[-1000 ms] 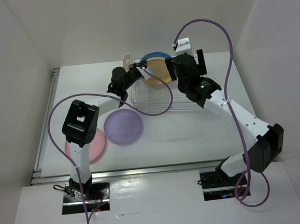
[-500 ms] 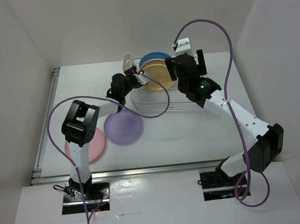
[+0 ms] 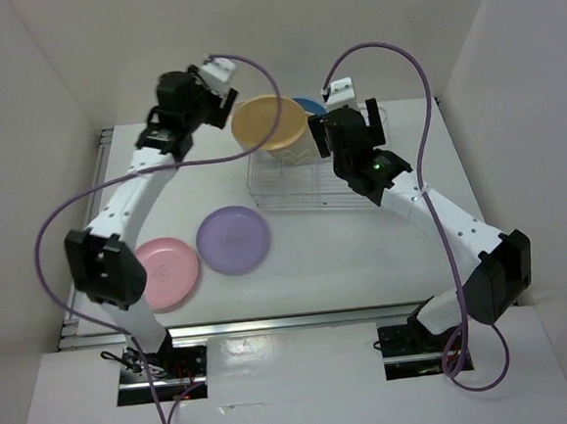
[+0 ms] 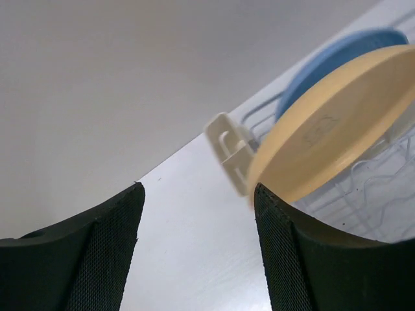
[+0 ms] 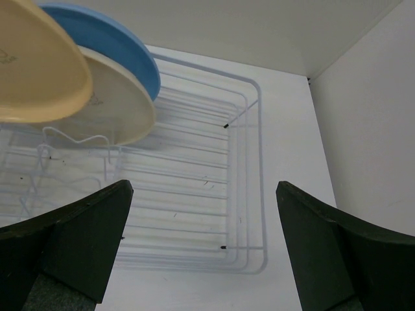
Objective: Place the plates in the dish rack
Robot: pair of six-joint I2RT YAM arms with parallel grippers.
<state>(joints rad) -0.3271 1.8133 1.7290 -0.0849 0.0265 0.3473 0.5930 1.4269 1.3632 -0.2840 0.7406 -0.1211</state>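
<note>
Yellow-orange plate (image 3: 270,123) tips loose above the rack's left end, with cream (image 5: 123,107) and blue (image 5: 110,32) behind it. Purple (image 3: 233,239) and pink (image 3: 167,271) lie flat on the table (image 3: 365,255). Left tool (image 4: 198,194) gapes empty beside the rack, and right tool (image 5: 202,188) is spread wide over it.

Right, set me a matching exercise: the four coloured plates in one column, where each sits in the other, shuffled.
Things:
1. pink plate
2. purple plate
3. yellow-orange plate
4. blue plate

Places:
A. standing in the dish rack, mostly hidden behind other plates
B. flat on the table, farthest left
C. tipping loose above the rack, whole face showing from above
D. flat on the table, between the pink one and the rack

Pairs: 1-B, 2-D, 3-C, 4-A
</note>
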